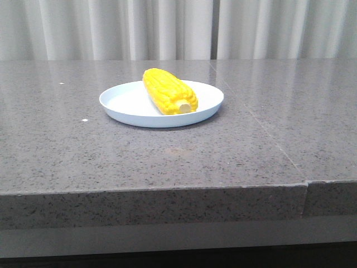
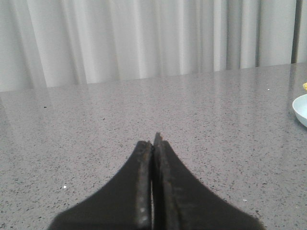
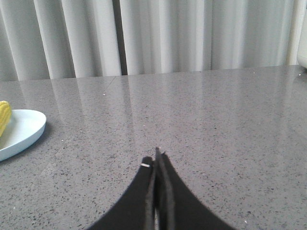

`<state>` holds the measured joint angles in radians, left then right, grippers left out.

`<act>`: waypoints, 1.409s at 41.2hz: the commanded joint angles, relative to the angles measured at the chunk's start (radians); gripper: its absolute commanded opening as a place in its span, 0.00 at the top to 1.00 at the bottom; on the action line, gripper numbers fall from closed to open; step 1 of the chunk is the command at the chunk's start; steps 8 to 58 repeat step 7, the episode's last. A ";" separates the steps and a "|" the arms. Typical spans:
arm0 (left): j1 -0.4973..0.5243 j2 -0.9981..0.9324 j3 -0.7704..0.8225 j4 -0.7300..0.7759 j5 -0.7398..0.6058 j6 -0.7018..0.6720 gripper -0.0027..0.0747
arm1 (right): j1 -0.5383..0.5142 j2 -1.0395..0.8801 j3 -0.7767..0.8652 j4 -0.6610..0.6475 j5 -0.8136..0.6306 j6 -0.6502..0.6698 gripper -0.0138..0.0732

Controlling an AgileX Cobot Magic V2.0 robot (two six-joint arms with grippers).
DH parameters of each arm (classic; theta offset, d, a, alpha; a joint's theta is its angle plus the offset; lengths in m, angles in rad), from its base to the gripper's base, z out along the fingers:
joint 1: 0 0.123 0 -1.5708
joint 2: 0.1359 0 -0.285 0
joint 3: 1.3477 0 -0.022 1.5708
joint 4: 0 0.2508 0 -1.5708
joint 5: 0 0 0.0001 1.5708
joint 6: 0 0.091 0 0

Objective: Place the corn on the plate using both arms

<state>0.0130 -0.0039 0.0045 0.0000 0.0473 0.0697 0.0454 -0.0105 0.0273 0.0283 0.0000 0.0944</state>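
Observation:
The yellow corn lies on the pale blue-white plate in the middle of the grey table, its pale stub end toward the camera. Neither arm shows in the front view. My left gripper is shut and empty, high over the table, with the plate's rim and a speck of corn far off at its view's edge. My right gripper is shut and empty, with the plate and the corn's end off to the side of its view.
The grey speckled table has a front edge near the camera and a seam on the right. White curtains hang behind it. A white object shows at the edge of the right wrist view.

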 commanded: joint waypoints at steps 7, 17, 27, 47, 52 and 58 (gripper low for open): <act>0.001 -0.020 0.003 -0.006 -0.076 -0.012 0.99 | -0.006 -0.012 -0.017 -0.011 -0.079 0.000 0.98; 0.001 -0.020 0.003 -0.006 -0.076 -0.012 0.99 | -0.006 -0.012 -0.017 -0.011 -0.079 0.000 0.98; 0.001 -0.020 0.003 -0.006 -0.076 -0.012 0.99 | -0.006 -0.012 -0.017 -0.011 -0.079 0.000 0.98; 0.001 -0.020 0.003 -0.006 -0.076 -0.012 0.99 | -0.006 -0.012 -0.017 -0.011 -0.079 0.000 0.98; 0.001 -0.020 0.003 -0.006 -0.076 -0.012 0.99 | -0.006 -0.012 -0.017 -0.011 -0.079 0.000 0.98; 0.001 -0.020 0.003 -0.006 -0.076 -0.012 0.99 | -0.006 -0.012 -0.017 -0.011 -0.079 0.000 0.98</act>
